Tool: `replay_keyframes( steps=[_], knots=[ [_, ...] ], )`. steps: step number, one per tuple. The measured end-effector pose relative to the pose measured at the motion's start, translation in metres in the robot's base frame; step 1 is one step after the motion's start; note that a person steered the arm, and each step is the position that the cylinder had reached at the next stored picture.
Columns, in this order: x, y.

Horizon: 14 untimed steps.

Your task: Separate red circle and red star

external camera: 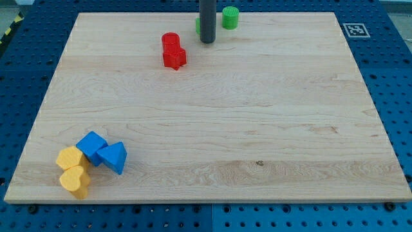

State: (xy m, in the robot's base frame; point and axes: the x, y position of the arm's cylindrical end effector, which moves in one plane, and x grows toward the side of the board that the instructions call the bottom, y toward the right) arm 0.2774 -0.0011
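Observation:
The red circle and the red star sit touching each other near the view's top, left of centre, the circle just above the star. My tip rests on the board to the right of the red circle, about a block's width away from it. The dark rod rises out of the view's top.
A green block sits near the top edge, right of the rod; another green block is partly hidden behind the rod. At the view's bottom left lie a blue cube, a blue triangle and two yellow blocks.

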Motion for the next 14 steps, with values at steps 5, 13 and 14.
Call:
replay_keyframes(
  steps=[5, 13, 14],
  knots=[
    [-0.016, -0.084],
    [0.045, -0.054],
    [0.037, -0.028]
  ],
)
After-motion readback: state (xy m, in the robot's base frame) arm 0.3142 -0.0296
